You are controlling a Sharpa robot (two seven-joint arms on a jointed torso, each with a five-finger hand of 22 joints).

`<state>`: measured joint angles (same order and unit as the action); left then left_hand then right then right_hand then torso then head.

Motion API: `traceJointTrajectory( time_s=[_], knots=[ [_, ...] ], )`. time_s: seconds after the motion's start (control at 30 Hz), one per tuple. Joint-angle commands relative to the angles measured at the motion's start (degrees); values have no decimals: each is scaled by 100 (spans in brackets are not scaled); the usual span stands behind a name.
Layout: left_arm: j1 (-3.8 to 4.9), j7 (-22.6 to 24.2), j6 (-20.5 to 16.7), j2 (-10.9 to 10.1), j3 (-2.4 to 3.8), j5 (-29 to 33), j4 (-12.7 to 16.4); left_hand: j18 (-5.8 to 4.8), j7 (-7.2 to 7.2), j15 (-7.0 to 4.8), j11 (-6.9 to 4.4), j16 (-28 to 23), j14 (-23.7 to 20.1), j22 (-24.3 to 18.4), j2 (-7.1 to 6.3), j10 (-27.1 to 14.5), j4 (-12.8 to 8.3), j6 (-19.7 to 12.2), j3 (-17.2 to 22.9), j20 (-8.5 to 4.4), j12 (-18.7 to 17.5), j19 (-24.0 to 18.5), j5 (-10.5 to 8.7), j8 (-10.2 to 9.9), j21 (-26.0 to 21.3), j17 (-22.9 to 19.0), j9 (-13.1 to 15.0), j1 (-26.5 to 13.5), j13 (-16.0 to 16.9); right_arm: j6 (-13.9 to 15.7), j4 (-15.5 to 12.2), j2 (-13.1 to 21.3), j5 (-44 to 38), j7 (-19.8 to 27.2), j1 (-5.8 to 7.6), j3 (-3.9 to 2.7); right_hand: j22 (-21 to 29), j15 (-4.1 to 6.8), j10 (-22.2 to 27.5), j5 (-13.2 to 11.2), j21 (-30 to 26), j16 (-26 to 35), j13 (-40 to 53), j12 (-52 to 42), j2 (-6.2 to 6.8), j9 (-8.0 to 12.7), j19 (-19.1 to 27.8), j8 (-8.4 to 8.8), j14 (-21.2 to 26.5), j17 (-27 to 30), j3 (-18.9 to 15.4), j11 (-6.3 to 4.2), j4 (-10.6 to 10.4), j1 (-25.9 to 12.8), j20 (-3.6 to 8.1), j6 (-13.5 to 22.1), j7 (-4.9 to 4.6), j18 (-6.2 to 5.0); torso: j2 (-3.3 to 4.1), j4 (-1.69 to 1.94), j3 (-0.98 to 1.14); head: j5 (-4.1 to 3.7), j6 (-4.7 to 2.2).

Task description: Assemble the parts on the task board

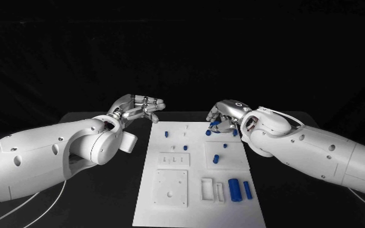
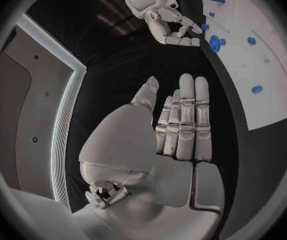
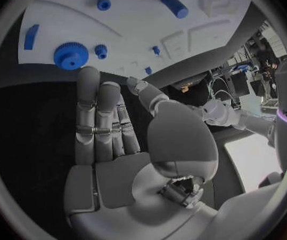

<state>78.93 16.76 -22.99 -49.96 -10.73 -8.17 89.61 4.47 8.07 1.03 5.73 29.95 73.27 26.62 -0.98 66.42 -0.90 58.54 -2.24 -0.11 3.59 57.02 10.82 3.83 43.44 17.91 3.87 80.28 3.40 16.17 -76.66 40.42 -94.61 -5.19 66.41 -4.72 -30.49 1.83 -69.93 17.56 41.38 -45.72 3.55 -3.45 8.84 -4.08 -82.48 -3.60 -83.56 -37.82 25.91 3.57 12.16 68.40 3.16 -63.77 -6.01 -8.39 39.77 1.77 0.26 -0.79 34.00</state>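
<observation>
Two blue cylinders (image 1: 239, 190) lie low on the task board (image 1: 199, 207), while both hands, left (image 1: 139, 107) and right (image 1: 225, 114), hover open-fingered and empty at mid-frame.

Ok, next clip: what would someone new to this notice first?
Probably the white task board running down the middle of the black table, dotted with small blue parts, including two blue cylinders near its near right corner. Next, the two silver hands at its far end: the left hand off the far left corner, holding nothing, and the right hand over the far right corner, just above a blue gear.
</observation>
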Motion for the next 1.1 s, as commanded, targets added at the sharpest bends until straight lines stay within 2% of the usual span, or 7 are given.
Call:
traceJointTrajectory(
  time_s=[0.03,0.37,0.9,1.1],
  knots=[
    [24,31,112,0,8,-113,52,76,-2,8,-6,33,-3,5,-14,-31,-21,-32,-13,20,-17,4,-22,-24,9,-8,0,-51,7,-58,14,-40,-690,-322,-4,0,-163,14,-57,-41,94,-33,4,7,68,-4,27,-2,37,23,66,-13,-4,-2,14,-44,11,-32,88,20,4,-17,-6],
    [32,30,125,17,10,-118,46,81,2,13,-1,40,-10,26,-12,-46,-28,-45,-26,24,-17,-7,-32,-25,36,-21,-1,-69,7,-55,134,-125,-952,-459,-56,8,-962,15,-125,-179,398,-132,6,6,152,-6,45,-3,52,120,260,-30,-73,32,17,-90,18,7,170,36,14,-23,0],
    [33,14,156,37,11,-118,35,95,3,17,2,51,-14,60,-1,-59,-34,-49,-39,30,-17,-11,-43,-24,83,-43,0,-93,8,-81,267,-251,-1130,-571,-133,23,-1544,5,-94,-258,174,-200,4,10,175,-7,-23,-5,68,191,333,-24,-91,39,6,-110,30,24,299,62,14,-46,-40],
    [33,4,173,36,11,-118,38,97,4,18,4,57,-11,65,0,-66,-32,-54,-44,31,-16,-13,-52,-25,90,-46,0,-99,8,-124,291,-277,-1190,-664,-145,25,-1874,12,-145,-319,327,-212,6,9,171,-5,-66,-4,69,194,408,-37,-85,49,13,-130,30,60,350,80,9,-61,-53]
  ],
)
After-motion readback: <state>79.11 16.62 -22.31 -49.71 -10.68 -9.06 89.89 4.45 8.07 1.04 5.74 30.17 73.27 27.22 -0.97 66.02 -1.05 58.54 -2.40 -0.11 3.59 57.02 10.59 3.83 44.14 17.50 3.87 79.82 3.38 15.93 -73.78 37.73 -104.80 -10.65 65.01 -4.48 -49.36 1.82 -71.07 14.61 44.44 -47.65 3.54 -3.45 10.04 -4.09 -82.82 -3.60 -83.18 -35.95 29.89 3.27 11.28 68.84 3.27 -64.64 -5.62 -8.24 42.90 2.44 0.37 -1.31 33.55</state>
